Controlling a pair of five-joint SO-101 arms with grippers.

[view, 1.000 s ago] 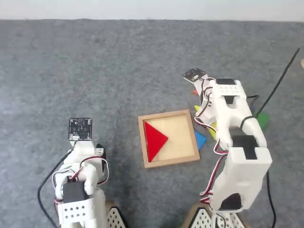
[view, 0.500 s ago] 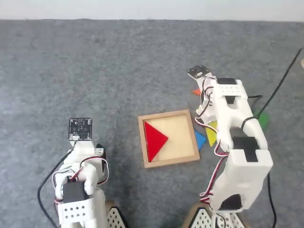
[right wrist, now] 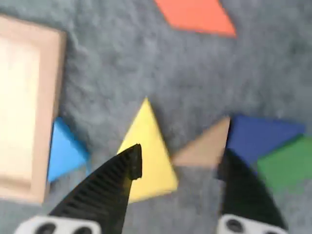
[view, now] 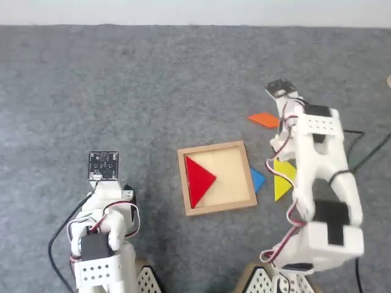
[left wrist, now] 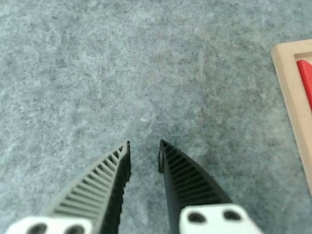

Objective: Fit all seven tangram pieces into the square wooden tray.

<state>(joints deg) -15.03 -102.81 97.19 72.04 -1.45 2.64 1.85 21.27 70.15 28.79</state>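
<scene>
Sitting toward the near edge of the grey tabletop (view: 122,79), the square wooden tray (view: 214,147) holds one red triangle (view: 198,179). A light blue triangle (view: 258,180) and a yellow triangle (view: 281,178) lie just beside its right side. The right hand (right wrist: 181,163) hangs over the yellow one, spread wide apart. The left hand (left wrist: 144,152) is a little apart, holding nothing.

Tray (left wrist: 292,87) and red triangle (left wrist: 308,75) — both cut by the left wrist view's edge.

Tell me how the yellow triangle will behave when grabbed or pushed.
The yellow triangle looks flat and rigid: probably won't bend or roll. Lying flush on the grey mat, its edges likely offer little grip, and a push may pivot it.
</scene>
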